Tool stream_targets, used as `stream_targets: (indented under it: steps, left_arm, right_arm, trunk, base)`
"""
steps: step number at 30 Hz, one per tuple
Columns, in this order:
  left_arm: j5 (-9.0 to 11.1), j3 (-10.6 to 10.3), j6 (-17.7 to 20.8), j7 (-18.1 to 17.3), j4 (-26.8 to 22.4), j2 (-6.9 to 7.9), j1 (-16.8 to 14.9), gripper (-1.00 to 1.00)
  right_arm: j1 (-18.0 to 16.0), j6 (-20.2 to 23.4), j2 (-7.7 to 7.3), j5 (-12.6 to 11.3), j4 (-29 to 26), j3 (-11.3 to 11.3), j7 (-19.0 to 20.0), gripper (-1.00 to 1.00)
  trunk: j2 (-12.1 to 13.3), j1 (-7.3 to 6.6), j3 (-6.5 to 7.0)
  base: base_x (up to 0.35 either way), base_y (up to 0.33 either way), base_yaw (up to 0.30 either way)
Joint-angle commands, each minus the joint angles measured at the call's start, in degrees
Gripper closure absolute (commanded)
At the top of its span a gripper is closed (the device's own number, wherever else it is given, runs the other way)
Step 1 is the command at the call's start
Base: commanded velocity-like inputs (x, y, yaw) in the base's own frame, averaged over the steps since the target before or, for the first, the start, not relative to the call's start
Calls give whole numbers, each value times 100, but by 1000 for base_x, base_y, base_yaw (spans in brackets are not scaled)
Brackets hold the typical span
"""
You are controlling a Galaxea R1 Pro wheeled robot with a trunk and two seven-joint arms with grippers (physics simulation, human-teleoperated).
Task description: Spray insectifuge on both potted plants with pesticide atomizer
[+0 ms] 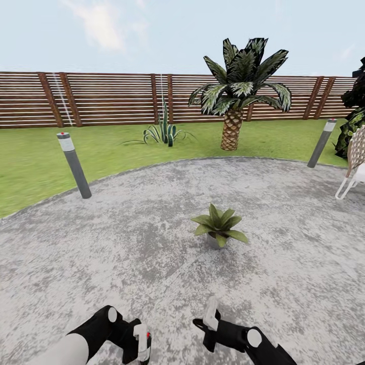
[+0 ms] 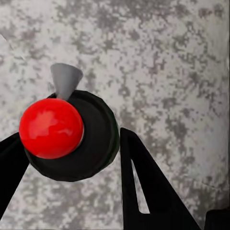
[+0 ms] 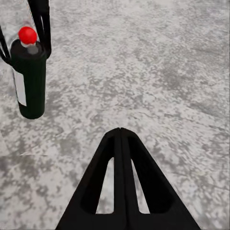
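Observation:
One potted plant [image 1: 219,228], a low rosette of green leaves in a small grey pot, stands mid-patio ahead of both arms. The pesticide atomizer [image 1: 143,344] is a dark bottle with a pale label, black cap, red ball top [image 2: 50,128] and grey nozzle [image 2: 65,79]. My left gripper [image 1: 138,348] is shut on it near the bottom edge of the head view, its black fingers [image 2: 143,177] clamped on the cap. The right wrist view shows the bottle [image 3: 28,76] hanging upright above the paving. My right gripper [image 1: 211,310] is shut and empty, fingers [image 3: 108,165] pressed together.
The round grey patio [image 1: 126,243] borders green lawn [image 1: 30,157]. Two grey bollard lights [image 1: 75,165] [image 1: 321,143] stand at its rim. Behind are a palm [image 1: 232,101], a spiky striped plant [image 1: 163,133] and a brown slatted fence [image 1: 111,99]. A white chair [image 1: 352,170] sits right.

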Motion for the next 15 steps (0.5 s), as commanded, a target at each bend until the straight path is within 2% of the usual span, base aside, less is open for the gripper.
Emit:
stream_targets:
  steps: [1,3,5,15]
  left_arm:
    - [-41,-31,-47,6,-11,-38,-4,100]
    - [-46,-29,-42,8,-103,-85,-6,100]
    - [-42,-24,-19,9,-245,-118,-6,100]
    - [-34,-20,8,16,-604,-357,-7,100]
  right_arm:
    - [-3,-32,49,58,-8,9,86,100]
    - [-3,-32,150,65,-11,8,214,100]
    - [-3,-32,186,68,-12,8,254,100]
    - [-3,-32,200,59,-3,7,264,100]
  trunk:
    - [-2,-1,-5]
    - [-2,-1,-5]
    - [-2,-1,-5]
    - [-2,-1,-5]
  base:
    - [0,0,0]
    - [0,0,0]
    - [0,0,0]
    - [0,0,0]
